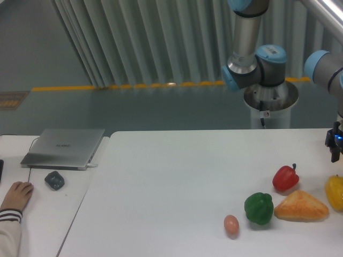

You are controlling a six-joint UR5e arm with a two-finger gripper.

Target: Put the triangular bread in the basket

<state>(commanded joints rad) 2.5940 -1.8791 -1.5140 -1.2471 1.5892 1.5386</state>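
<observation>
Lying flat, triangular bread [301,206], well below gripper [334,151]

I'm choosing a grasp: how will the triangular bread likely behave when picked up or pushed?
The triangular bread lies flat on a broad face, so it should slide, not roll. Its smooth browned crust looks stiff, possibly slick. The green pepper sits close on its left, so a push that way would probably nudge it.

Robotics lab setup. Industrial arm [252,59] on a white pedestal [270,110] behind a plain white table [177,182]. Grey-green floor with a yellow-orange line [128,86], pale ribbed curtain wall [161,37] behind. Side desk [37,214] at left carries a closed silver laptop [64,148] and a dark mouse [54,180]; an operator's hand [17,195] rests there. Toy food on the table as test props.
</observation>
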